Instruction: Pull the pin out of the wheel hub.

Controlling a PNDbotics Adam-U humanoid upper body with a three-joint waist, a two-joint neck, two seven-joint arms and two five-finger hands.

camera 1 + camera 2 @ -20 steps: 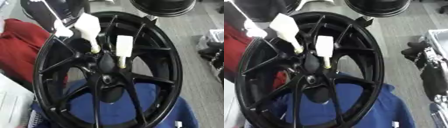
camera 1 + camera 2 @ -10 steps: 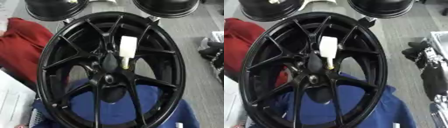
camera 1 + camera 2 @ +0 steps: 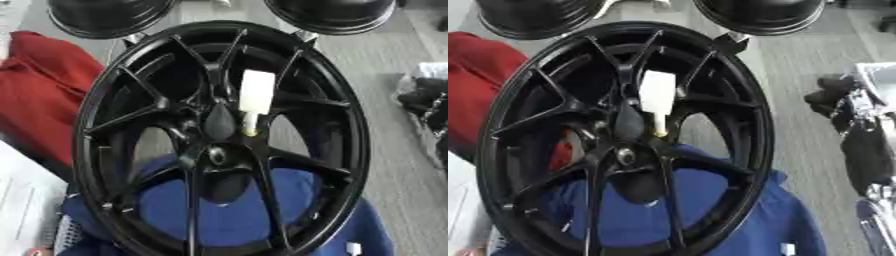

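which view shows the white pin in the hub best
The left eye view, by a little: the white pin stands near the picture's middle, its white body and thin tip against the black wheel both plain. The right eye view shows the same pin whole too, only set further left. Only the right hand is in view.

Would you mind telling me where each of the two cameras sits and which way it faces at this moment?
Left eye view: in the robot's head, looking down at the black wheel with a white pin beside its hub; part of the right hand shows at the right edge.
Right eye view: the head's other eye, aimed down likewise; more of the robot's right hand shows on the right.
Shared: wheel, pin, red cloth, blue cloth and two more black rims at the top.
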